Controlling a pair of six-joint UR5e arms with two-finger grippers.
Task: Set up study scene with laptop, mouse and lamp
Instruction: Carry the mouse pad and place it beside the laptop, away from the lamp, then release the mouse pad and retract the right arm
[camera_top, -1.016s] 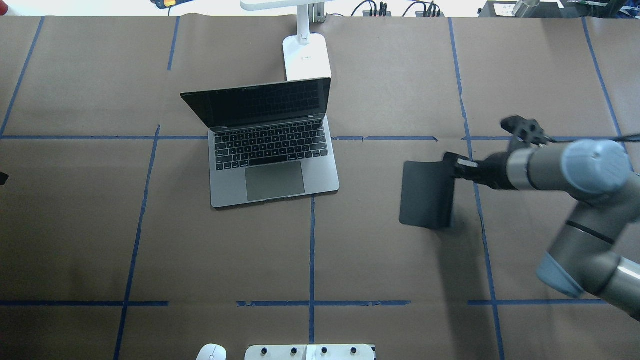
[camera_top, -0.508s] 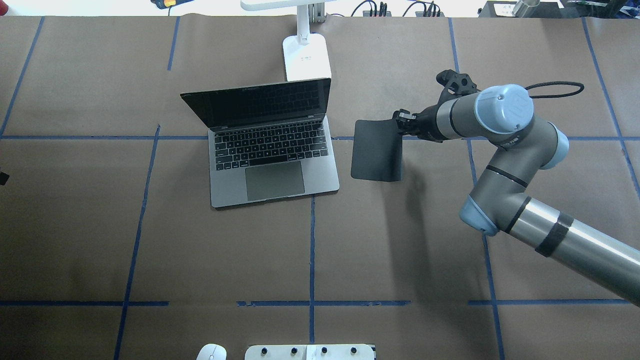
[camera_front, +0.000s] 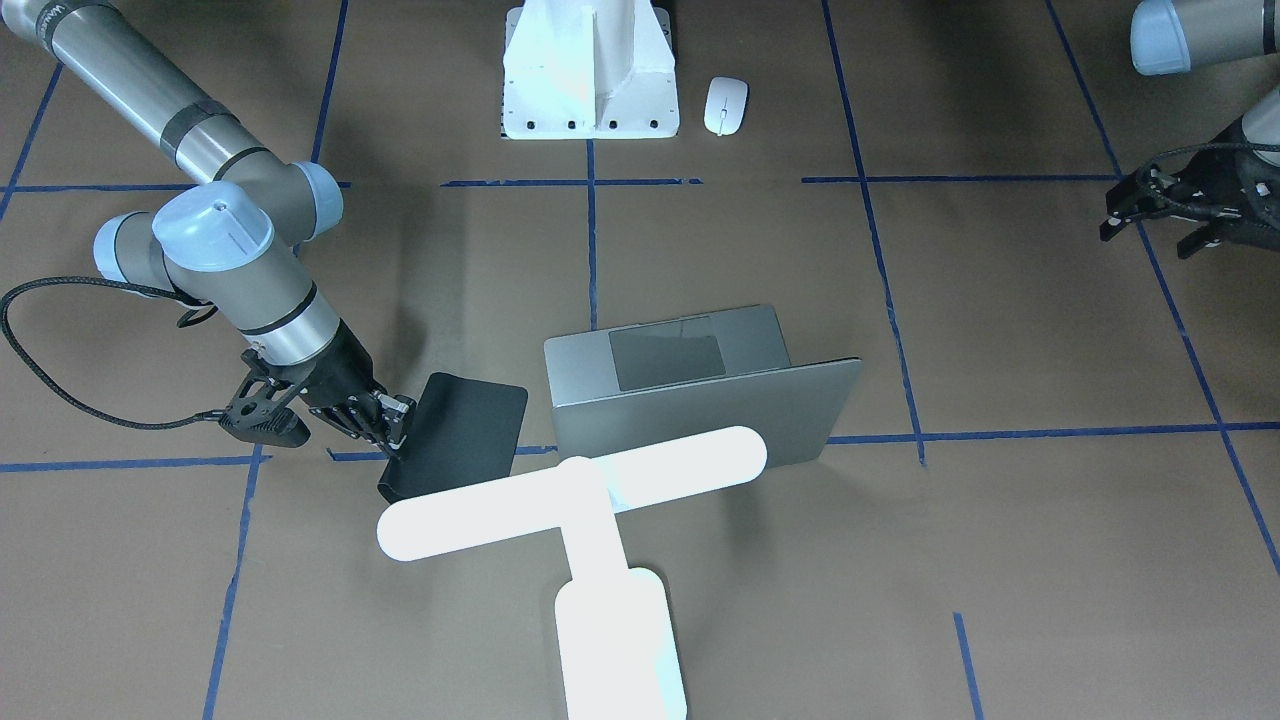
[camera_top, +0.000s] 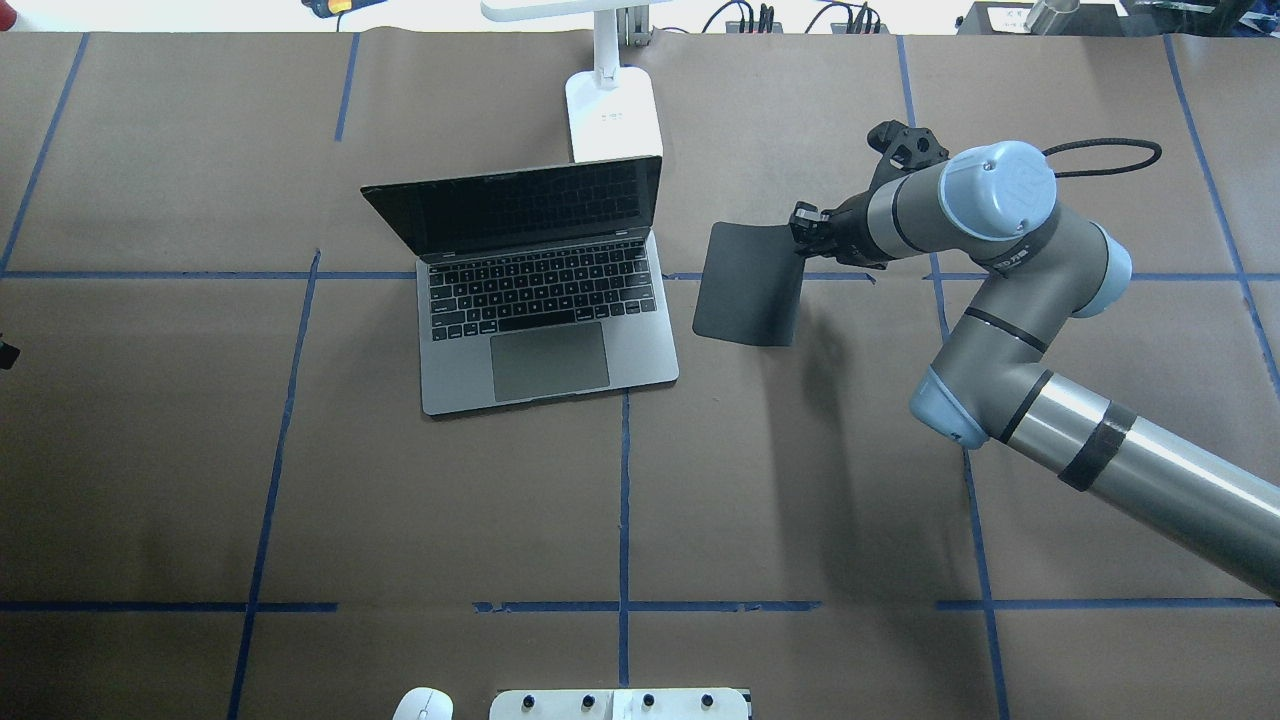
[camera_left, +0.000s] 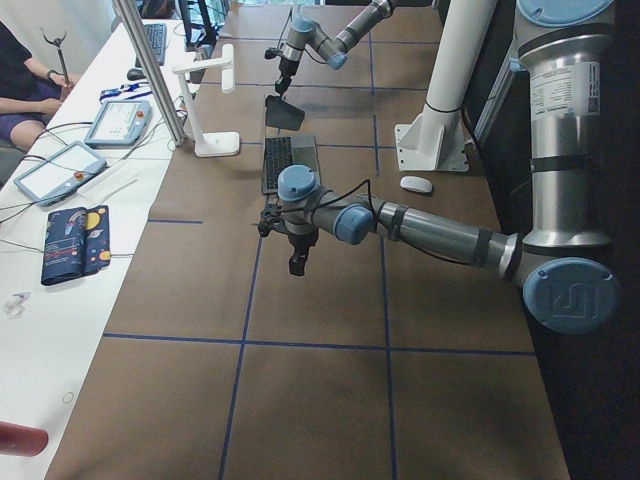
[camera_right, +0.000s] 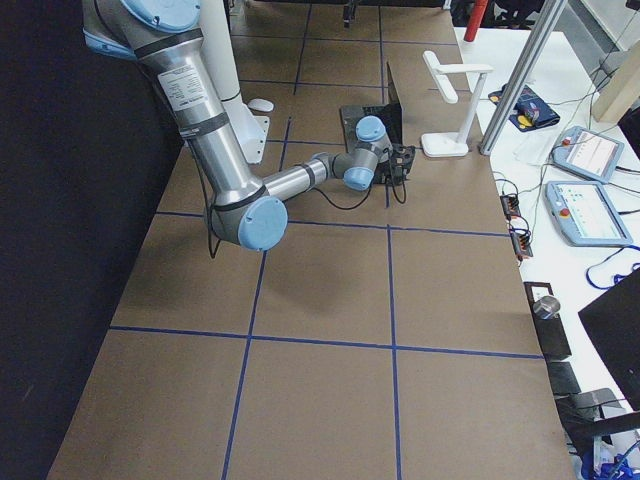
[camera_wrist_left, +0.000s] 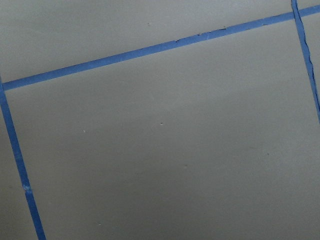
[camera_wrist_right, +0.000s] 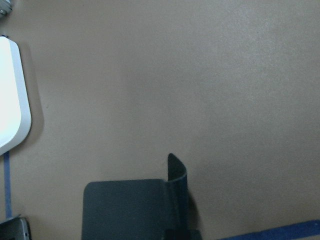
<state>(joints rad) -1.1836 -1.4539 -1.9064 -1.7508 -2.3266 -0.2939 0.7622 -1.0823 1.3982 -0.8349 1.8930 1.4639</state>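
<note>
The left gripper (camera_front: 1148, 236) is held open and empty over the counter (camera_top: 800, 500). The mouse (camera_top: 421, 705) is seen at the counter's near edge. The laptop (camera_top: 545, 330) is stood open at the centre, with the lamp (camera_top: 611, 115) just behind its screen. Just right of the laptop, a black mat (camera_top: 748, 285) is pinched by its edge in the right gripper (camera_top: 803, 232).

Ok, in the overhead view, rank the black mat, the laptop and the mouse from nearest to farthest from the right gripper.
From the right gripper:
1. The black mat, held in it.
2. The laptop, further left, mid-table.
3. The mouse, far off at the robot-side edge.
</note>
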